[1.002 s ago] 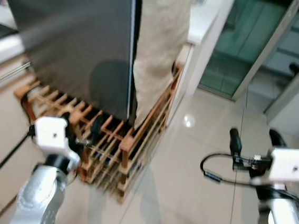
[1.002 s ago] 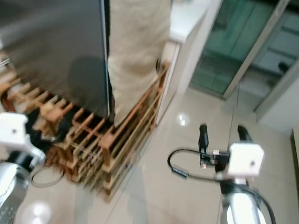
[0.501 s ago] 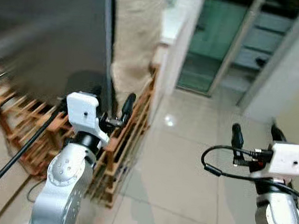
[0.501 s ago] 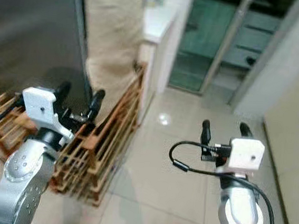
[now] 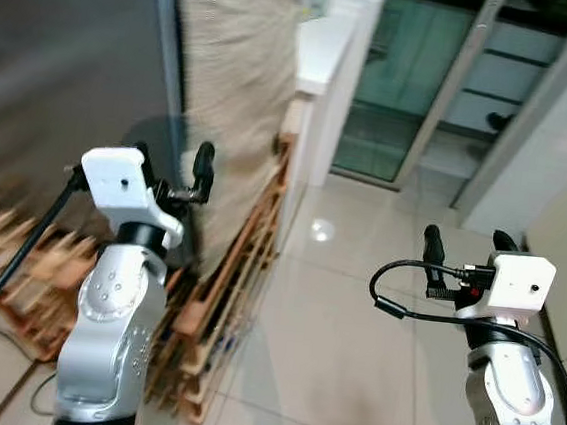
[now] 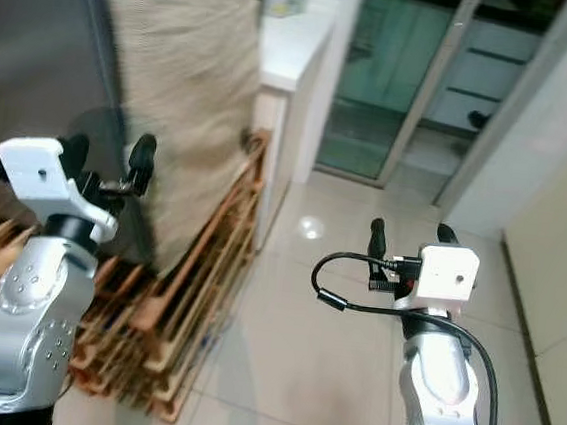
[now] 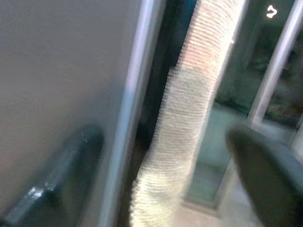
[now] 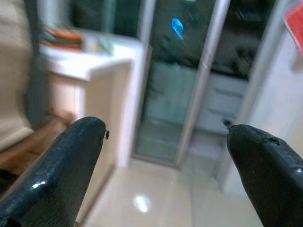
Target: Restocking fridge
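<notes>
The fridge's grey steel door [image 5: 69, 41] fills the upper left, blurred. My left gripper [image 5: 173, 160] is raised in front of the door's right edge, open and holding nothing. In the left wrist view its fingers [image 7: 61, 179] frame the door's pale edge [image 7: 137, 85] and a beige woven cloth [image 7: 189, 118]. My right gripper [image 5: 467, 245] hovers open and empty over the tiled floor at the right. In the right wrist view its fingers [image 8: 61, 161] point toward a glass door [image 8: 175, 94].
A wooden slatted rack [image 5: 225, 297] stands on the floor under the fridge, with the beige cloth [image 5: 230, 87] hanging above it. Behind are a white counter [image 5: 331, 36] and a glass sliding door [image 5: 416, 85]. A black cable [image 5: 17, 267] runs by my left arm. Pale tiles [image 5: 333, 328] spread ahead.
The camera has swung right, so the fridge and rack have slid left in the picture. My left arm has risen from low by the rack to the fridge door's edge.
</notes>
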Robot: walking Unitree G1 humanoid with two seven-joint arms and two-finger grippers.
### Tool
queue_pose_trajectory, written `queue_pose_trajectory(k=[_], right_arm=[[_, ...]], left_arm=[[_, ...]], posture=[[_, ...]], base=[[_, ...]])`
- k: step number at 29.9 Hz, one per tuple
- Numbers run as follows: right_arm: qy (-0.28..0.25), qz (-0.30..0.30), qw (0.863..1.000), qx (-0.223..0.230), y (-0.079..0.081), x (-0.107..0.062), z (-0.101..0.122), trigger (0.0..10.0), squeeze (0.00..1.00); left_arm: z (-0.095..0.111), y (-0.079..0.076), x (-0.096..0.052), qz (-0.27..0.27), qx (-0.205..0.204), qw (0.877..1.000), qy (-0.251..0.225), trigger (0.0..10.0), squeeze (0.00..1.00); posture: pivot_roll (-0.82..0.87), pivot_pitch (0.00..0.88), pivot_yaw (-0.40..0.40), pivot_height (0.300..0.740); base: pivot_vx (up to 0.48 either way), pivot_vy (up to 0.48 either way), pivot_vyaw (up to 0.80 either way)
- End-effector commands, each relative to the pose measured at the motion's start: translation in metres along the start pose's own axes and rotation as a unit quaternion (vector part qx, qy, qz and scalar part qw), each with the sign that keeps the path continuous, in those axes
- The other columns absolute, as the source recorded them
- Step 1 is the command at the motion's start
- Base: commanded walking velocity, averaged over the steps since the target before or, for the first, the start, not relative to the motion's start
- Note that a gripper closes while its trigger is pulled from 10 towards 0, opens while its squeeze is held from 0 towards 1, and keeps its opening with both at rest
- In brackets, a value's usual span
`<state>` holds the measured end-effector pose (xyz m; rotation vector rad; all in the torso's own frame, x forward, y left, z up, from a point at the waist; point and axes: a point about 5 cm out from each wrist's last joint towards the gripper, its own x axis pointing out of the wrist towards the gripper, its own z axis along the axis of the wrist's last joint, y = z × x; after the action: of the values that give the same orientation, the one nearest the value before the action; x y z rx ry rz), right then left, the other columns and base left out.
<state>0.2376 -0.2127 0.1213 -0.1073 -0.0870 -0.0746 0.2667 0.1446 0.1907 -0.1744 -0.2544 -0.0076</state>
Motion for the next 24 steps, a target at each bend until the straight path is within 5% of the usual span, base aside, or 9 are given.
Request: queue_pose_trajectory(k=[1, 7, 15, 24], right_arm=[[-0.016, 0.021, 1.000, 0.006, 0.011, 0.005, 0.007, 10.0, 0.00], [-0.015, 0.028, 0.999, 0.008, 0.014, 0.007, 0.005, 10.0, 0.00], [-0.011, 0.031, 0.999, 0.013, 0.017, 0.011, 0.001, 10.0, 0.00], [-0.003, 0.025, 1.000, 0.014, 0.014, 0.010, -0.004, 10.0, 0.00]], left_arm=[[0.007, 0.004, 0.005, 0.008, 0.013, 1.000, -0.014, 10.0, 0.00], [0.020, 0.015, 0.017, 0.040, 0.035, 0.998, -0.046, 10.0, 0.00], [-0.002, -0.023, 0.029, -0.083, 0.020, 0.996, 0.036, 10.0, 0.00], [-0.009, -0.024, 0.020, -0.132, 0.020, 0.988, 0.073, 10.0, 0.00]], posture=[[-0.11, 0.000, -0.036, 0.740], [-0.11, 0.000, -0.037, 0.740], [-0.11, 0.000, -0.034, 0.740], [-0.11, 0.000, -0.033, 0.740]], base=[[0.000, 0.000, 0.00], [0.000, 0.000, 0.00], [0.000, 0.000, 0.00], [0.000, 0.000, 0.00]])
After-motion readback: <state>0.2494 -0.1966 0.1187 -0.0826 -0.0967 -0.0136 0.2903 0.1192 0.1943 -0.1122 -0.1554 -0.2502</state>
